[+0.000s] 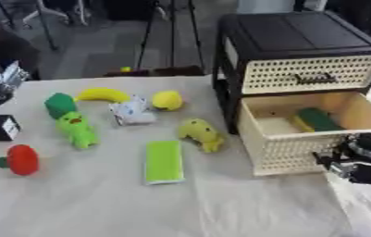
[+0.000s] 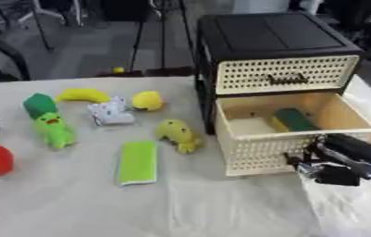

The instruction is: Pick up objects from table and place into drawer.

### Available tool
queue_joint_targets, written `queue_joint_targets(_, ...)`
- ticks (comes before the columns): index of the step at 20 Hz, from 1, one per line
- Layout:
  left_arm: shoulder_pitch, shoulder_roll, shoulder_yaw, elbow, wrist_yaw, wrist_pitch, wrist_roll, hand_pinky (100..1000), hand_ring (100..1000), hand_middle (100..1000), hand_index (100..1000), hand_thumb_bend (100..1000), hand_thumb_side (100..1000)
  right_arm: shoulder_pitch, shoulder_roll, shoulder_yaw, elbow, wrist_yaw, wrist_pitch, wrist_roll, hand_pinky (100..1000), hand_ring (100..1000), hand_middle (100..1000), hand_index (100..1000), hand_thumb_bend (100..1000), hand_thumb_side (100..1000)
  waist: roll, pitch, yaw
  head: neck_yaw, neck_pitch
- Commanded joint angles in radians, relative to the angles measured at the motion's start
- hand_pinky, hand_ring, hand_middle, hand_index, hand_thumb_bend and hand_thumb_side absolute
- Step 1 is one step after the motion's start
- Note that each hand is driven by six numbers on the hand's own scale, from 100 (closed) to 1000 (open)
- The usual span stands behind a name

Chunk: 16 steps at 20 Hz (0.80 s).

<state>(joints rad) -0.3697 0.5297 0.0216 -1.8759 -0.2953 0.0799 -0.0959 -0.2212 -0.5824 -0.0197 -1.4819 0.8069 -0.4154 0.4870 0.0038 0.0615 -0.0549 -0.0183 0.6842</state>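
A black two-drawer cabinet point(image 1: 301, 32) stands at the right of a cloth-covered table point(image 1: 83, 208), its upper cream perforated drawer point(image 1: 310, 74) closed and its lower drawer point(image 2: 289, 139) pulled out toward the camera. Inside the open drawer lie a dark green block point(image 2: 293, 118), what seems to be a yellow piece point(image 2: 279, 124) just beside it, and a pale flat item point(image 2: 249, 126) to their left. The robot's right hand point(image 2: 327, 170) sits at the drawer's front, its dark fingers close against the perforated front panel, holding the drawer's handle. The left hand appears at the left edge of the left view. Spread across the cloth to the left of the cabinet are a green flat rectangular block point(image 1: 164, 162), a yellow-green plush toy point(image 1: 200, 134), a yellow lemon-like ball point(image 1: 167, 100), a small white-grey item point(image 1: 132, 112), a banana point(image 1: 102, 95), a green plush figure point(image 1: 71, 120) with a darker green cap, a red strawberry-like toy point(image 1: 21, 160) and a black cube point(image 1: 0, 127) near the left edge. The banana, white-grey item and lemon lie close together at the far side; the green block rests nearest the camera, apart from the rest.
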Motion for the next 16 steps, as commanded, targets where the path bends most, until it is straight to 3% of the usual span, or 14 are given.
queue_joint_targets(1, -0.009, 0.034, 0.01, -0.013, -0.003, 0.001, -0.001, 606, 564, 556, 662, 509, 755, -0.002, -0.025, -0.02, -0.029, -0.013, 0.01, -0.003, 100, 100, 100, 586, 152, 1000, -0.002, -0.008, -0.001, 0.003, 0.0)
queue_joint_targets(3, -0.008, 0.035, 0.01, -0.012, -0.003, 0.001, -0.002, 606, 564, 556, 662, 509, 756, 0.001, -0.021, -0.023, -0.029, -0.015, 0.01, -0.009, 100, 100, 152, 657, 136, 1000, -0.002, -0.008, -0.002, 0.004, 0.0)
queue_joint_targets(8, -0.007, 0.034, 0.01, -0.012, -0.003, 0.0, -0.002, 606, 565, 556, 662, 509, 756, 0.002, -0.008, -0.025, -0.027, -0.011, 0.012, -0.057, 100, 100, 178, 789, 100, 990, 0.0, -0.007, -0.003, 0.004, 0.0)
queue_joint_targets(16, -0.005, 0.037, 0.002, -0.007, -0.004, 0.0, -0.011, 606, 564, 555, 662, 507, 760, -0.001, -0.006, -0.027, -0.041, -0.001, 0.009, -0.113, 100, 100, 182, 768, 100, 963, 0.001, -0.008, -0.006, 0.005, 0.002)
